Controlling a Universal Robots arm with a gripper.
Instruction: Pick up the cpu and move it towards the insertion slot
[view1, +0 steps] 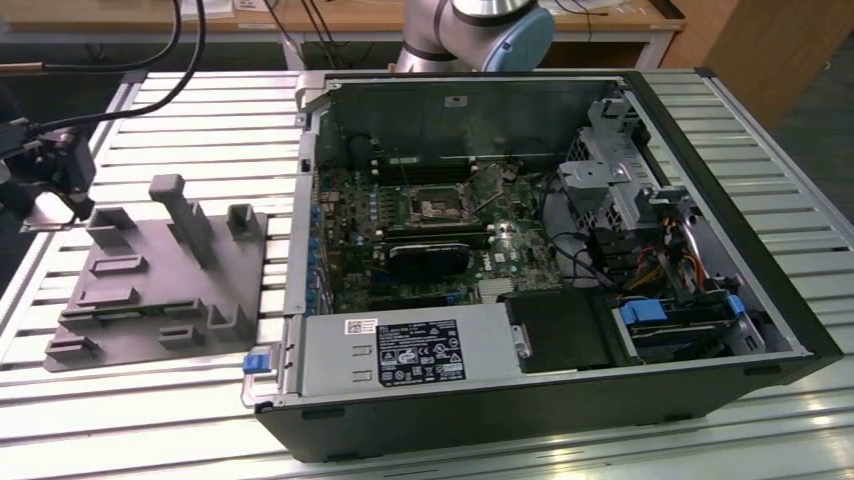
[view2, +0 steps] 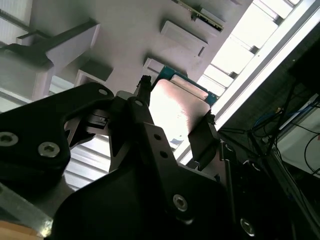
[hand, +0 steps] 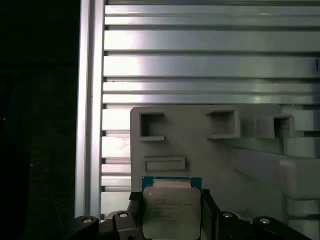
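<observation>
Broadly, a slatted aluminium table (view1: 174, 110) carries everything, and most of it is taken up by an open desktop computer case (view1: 534, 412) lying on its side with the green motherboard (view1: 350, 262) exposed. At the far edge of the table, behind the case, stands the base of the robot arm (view1: 487, 25). On the exterior view's left, just beside the case, lies a grey plastic fixture plate (view1: 147, 290) with raised blocks and shallow pockets. In the first wrist view the gripper (hand: 171, 212) is clenched on the cpu (hand: 171, 207), with one black finger (hand: 134, 207) pressed against each of two opposite edges. The chip lies flat, its silvery top facing the camera and a blue-green board edge showing along one side. In both wrist views it is held over one end of the fixture plate, near that plate's rectangular pockets. The insertion slot (view1: 438, 206), a dark square framed by a metal bracket, sits on the motherboard in the middle of the case, well apart from the held chip.
</observation>
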